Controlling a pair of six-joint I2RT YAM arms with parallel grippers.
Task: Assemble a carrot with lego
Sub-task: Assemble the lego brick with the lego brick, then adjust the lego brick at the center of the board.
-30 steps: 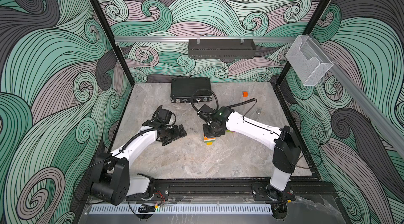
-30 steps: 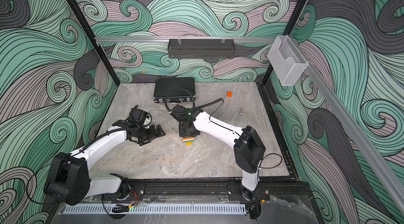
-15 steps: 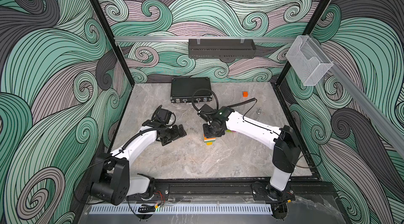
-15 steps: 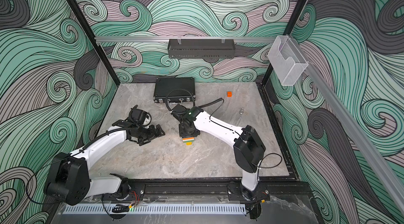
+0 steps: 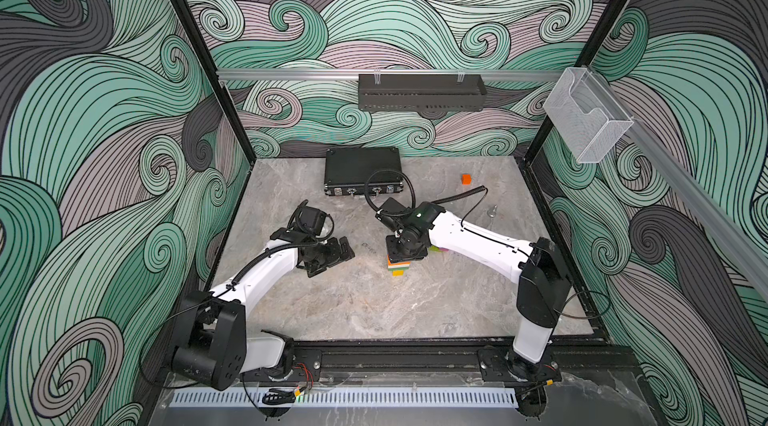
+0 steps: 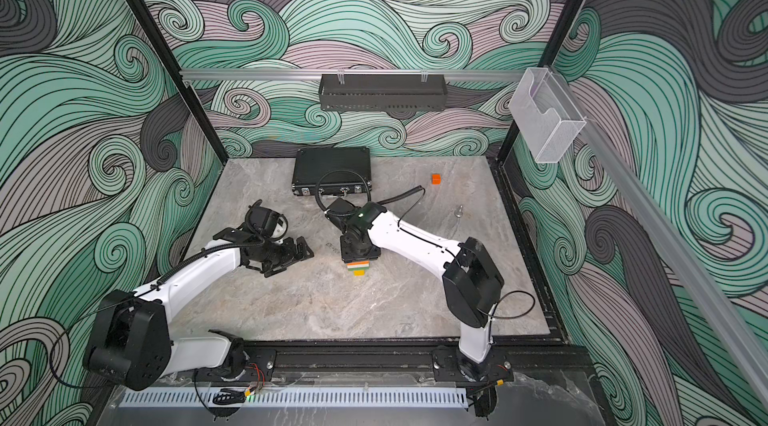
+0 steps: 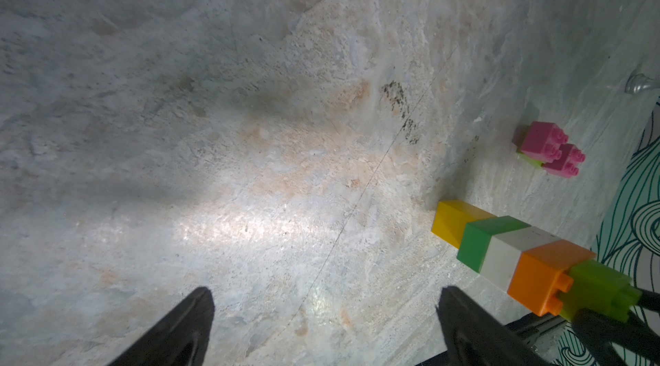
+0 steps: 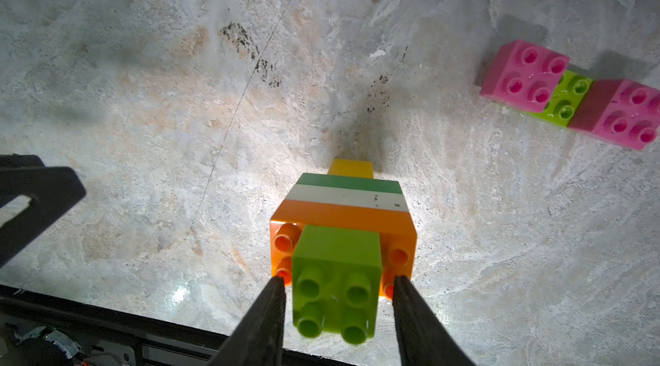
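Your right gripper (image 8: pixel 339 280) is poised over the top of the carrot (image 8: pixel 343 203), with its 2 fingers (image 8: pixel 266 317) flanking the small lime brick (image 8: pixel 335 271) that caps the stack. A thin gap shows on each side, so the jaws are parted and are not pressing on it. The carrot stands near the middle of the bench (image 5: pixel 374 307) with its yellow tip down and dark green, white and orange bands above that. You cannot tell whether it leans. The 2 pink bricks (image 8: pixel 525 76) are not on the carrot. They sit studs up at either end of an oblong lime brick (image 8: pixel 568 96) that lies on the bench a little apart from the stack, and in a top view the right forearm mostly hides this piece. Your left gripper (image 7: pixel 325 310) is spread wide and empty, low over bare bench, apart from the carrot on its right side. A lone orange cube (image 5: pixel 466 179) sits toward the back right, and a black briefcase (image 5: pixel 361 168) lies flat by the back wall.
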